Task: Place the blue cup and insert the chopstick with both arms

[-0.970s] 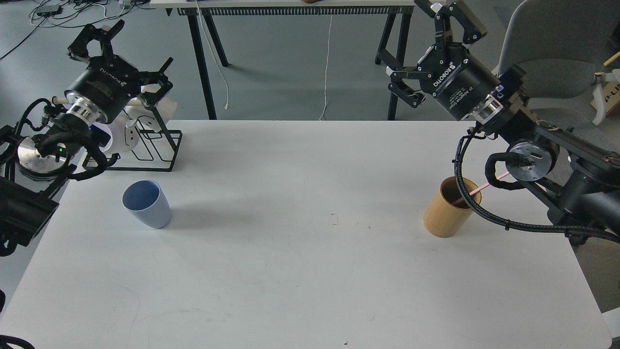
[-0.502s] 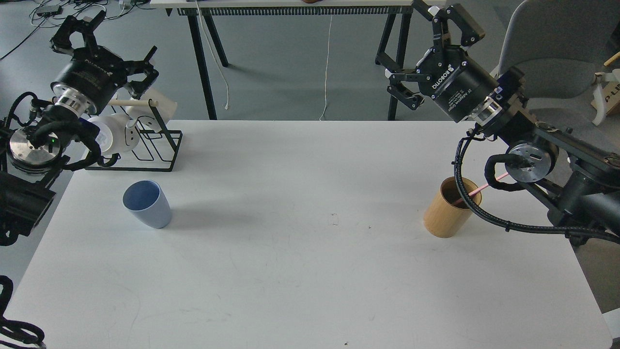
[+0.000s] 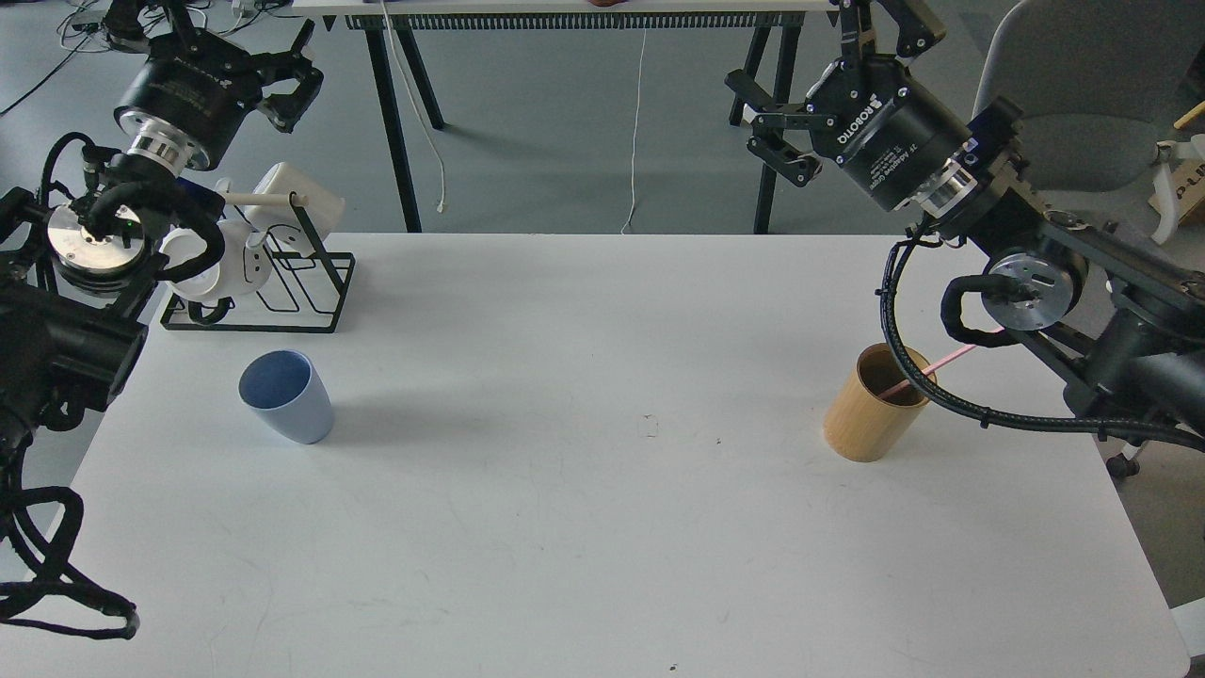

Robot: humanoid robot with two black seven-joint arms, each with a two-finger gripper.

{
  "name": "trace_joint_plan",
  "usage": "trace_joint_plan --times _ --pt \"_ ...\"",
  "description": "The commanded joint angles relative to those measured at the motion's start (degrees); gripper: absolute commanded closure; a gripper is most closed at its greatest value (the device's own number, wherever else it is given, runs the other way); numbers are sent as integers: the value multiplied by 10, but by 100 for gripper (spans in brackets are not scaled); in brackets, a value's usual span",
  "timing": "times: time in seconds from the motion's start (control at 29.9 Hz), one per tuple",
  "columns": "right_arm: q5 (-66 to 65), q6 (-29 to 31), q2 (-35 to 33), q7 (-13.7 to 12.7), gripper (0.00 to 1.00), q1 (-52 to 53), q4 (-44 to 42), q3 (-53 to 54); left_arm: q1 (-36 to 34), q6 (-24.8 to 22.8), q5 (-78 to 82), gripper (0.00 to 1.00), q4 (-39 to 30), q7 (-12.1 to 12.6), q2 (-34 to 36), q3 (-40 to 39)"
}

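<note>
White table (image 3: 602,527): blue cup (image 3: 286,396) well below left gripper (image 3: 221,38), chopstick (image 3: 927,372) below right gripper (image 3: 819,85); both spread, empty.

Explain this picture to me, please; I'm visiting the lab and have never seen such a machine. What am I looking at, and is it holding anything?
The picture is taken from the robot's own head, looking forward and down at a white table. The two black jointed things are its arms. The left gripper and the right gripper are both raised, with fingers spread, holding nothing. On the table's left stands the blue cup, upright and empty. Behind it is a black wire rack hung with white mugs. On the right stands a tan wooden cylinder with the pink chopstick leaning out of it.
</note>
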Motion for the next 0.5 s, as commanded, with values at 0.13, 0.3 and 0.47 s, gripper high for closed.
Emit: trace_joint_plan --times 0.13,0.3,0.47 --pt "0 0 5 0 0 -4 5 1 1 0 37 0 -86 6 131 84" --pt "0 0 1 0 0 -11 4 2 -18 0 126 0 -161 -2 235 148" --pt "-1 0 1 0 0 -12 1 1 -34 0 254 0 -262 -30 319 149"
